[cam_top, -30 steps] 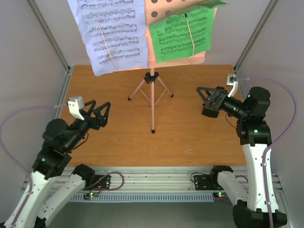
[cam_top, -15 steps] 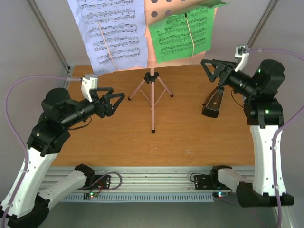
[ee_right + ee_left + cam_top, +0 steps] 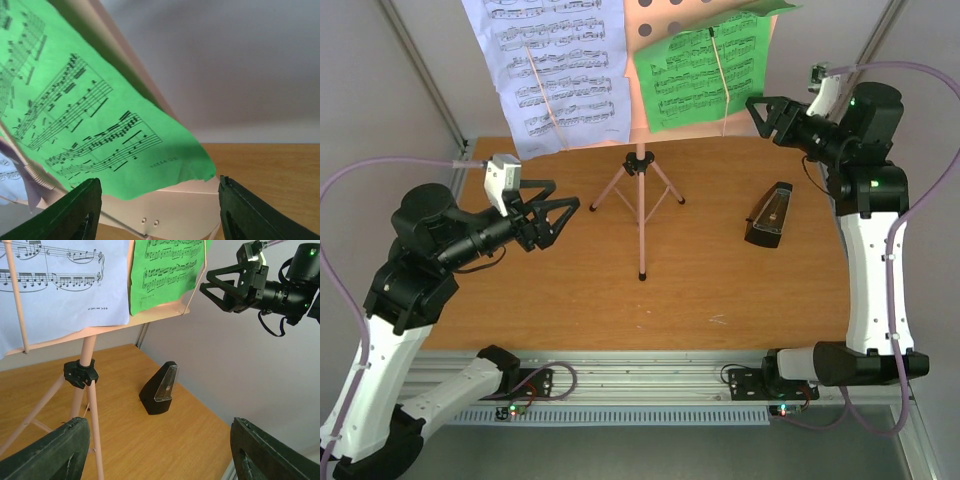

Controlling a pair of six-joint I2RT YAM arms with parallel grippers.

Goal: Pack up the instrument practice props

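Note:
The pink tripod music stand point(image 3: 640, 190) stands at the middle back of the table. Its desk carries a white sheet point(image 3: 555, 70) and a green sheet point(image 3: 705, 75) of printed music. My right gripper point(image 3: 767, 112) hovers open just right of the green sheet. In the right wrist view the green sheet's point(image 3: 100, 125) lower corner and the desk's lip point(image 3: 170, 210) lie ahead between the gripper's point(image 3: 159, 182) fingers. The black metronome point(image 3: 770, 215) stands alone on the table. My left gripper point(image 3: 555, 222) is open and empty, left of the stand's legs point(image 3: 85, 375), facing the metronome point(image 3: 160, 390).
Grey walls with metal posts point(image 3: 430, 90) close in the wooden table point(image 3: 720, 300) on the left, right and back. The stand's three legs spread over the table's middle back. Cables loop off both arms.
My right gripper rose from beside the metronome to the desk's right edge, its jaws narrowing. My left gripper lifted and swung right toward the stand's legs.

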